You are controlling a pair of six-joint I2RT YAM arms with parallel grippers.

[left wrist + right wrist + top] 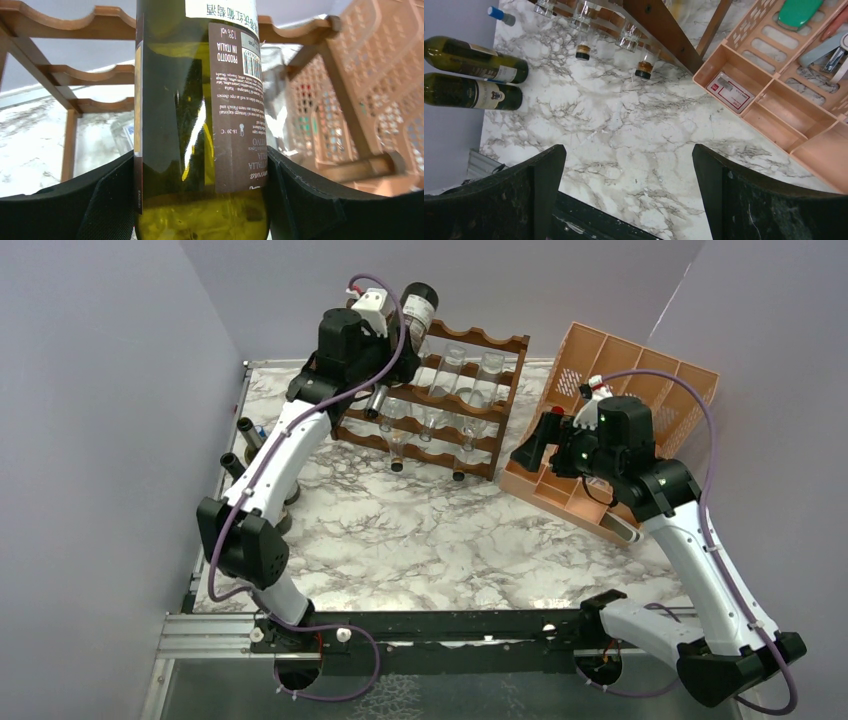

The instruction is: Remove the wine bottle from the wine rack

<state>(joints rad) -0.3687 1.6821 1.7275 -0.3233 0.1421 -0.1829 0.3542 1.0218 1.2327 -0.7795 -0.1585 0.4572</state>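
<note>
The left gripper [200, 197] pinches the green wine bottle [175, 125] around its labelled body, holding it tilted at the left end of the wine rack's [478, 338] top tier. The right gripper [629, 192] hangs with jaws spread over the marble table [624, 125], near the peach organiser [622, 365].

Glossy green glass on the wine bottle [172, 150], matt paper label [235, 110]; wine rack [65, 22] is smooth dark wood, table [624, 135] a marble-look sheen, organiser [640, 362] peach plastic.
</note>
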